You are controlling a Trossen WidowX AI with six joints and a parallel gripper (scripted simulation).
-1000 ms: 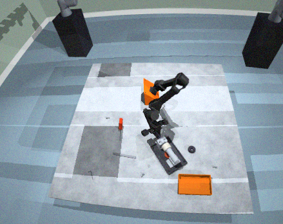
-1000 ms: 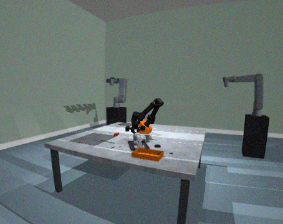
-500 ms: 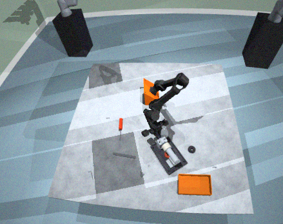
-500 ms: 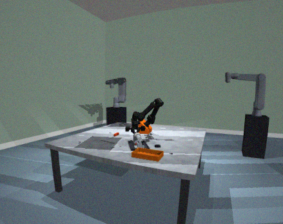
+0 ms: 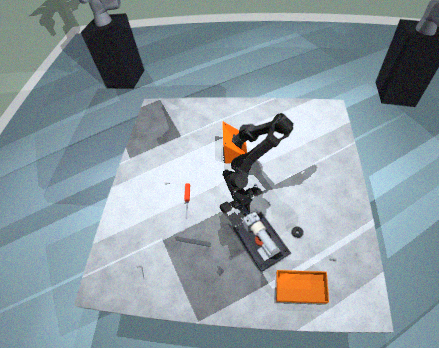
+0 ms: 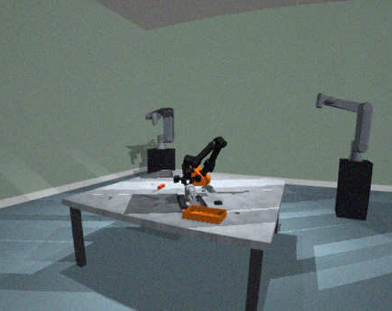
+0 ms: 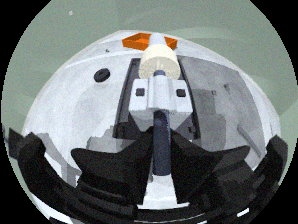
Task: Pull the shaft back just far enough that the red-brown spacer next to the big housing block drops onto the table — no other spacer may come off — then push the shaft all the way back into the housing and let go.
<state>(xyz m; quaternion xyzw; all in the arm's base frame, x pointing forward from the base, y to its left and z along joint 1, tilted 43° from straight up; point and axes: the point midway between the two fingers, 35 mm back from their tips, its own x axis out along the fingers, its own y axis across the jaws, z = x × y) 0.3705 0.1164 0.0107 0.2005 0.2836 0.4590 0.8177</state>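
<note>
The dark blue shaft (image 7: 161, 145) runs through a pale block (image 7: 159, 100) (image 5: 251, 218) with two dark square marks. My gripper (image 7: 159, 129) (image 5: 245, 209) is shut on the shaft's near end, just outside this block. A cream spacer (image 7: 159, 61) (image 5: 257, 228) sits beyond the block, in line with the shaft. A grey-white cylinder (image 5: 269, 244) follows it, above another pale block (image 5: 265, 254). The red-brown spacer (image 5: 258, 241) shows low beside the cylinder in the top view, partly hidden; its exact resting place is too small to tell. It is hidden in the wrist view.
A black frame (image 5: 283, 246) surrounds the assembly. A black ring (image 5: 297, 232) (image 7: 102, 75) lies beside it. An orange tray (image 5: 302, 288) (image 6: 204, 214) is beyond. A red-handled screwdriver (image 5: 187, 192) and a grey rod (image 5: 193, 242) lie on the other side. An orange bracket (image 5: 229, 150) stands by the arm's base.
</note>
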